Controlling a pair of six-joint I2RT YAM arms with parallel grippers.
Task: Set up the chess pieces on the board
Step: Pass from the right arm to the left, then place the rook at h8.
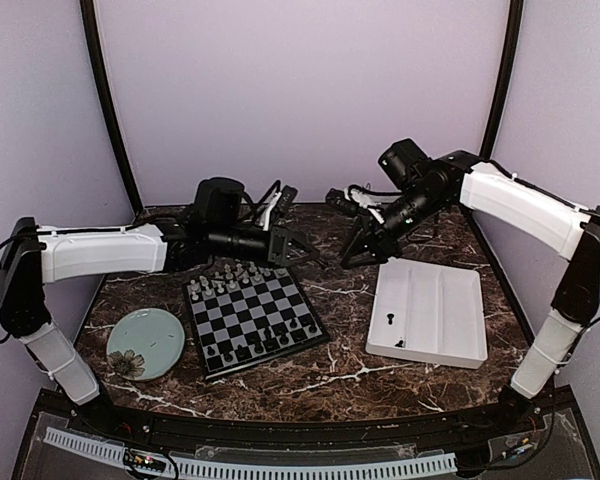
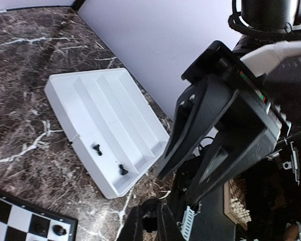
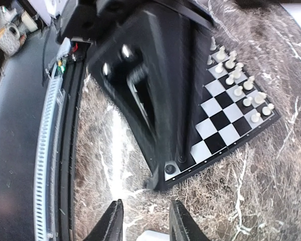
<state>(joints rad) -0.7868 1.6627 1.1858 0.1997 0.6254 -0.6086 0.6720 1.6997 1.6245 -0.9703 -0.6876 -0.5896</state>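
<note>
The board (image 1: 267, 359) lies on the surface (image 1: 320, 385) between plate (image 1: 147, 340) and tray (image 1: 450, 300). Chess pieces (image 1: 242, 272) fill its end rows, and two black ones are in the tray. The right gripper (image 3: 144, 223) has its jaws apart; the left gripper (image 2: 150, 223) has its jaws nearly together, and I cannot tell whether they hold anything.

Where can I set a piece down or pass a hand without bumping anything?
Free: the marble strip between board and tray, and the marble in front of both. Most of the tray is bare too. Crowded: beyond the board's far right corner, where left fingers and right fingers nearly meet.
</note>
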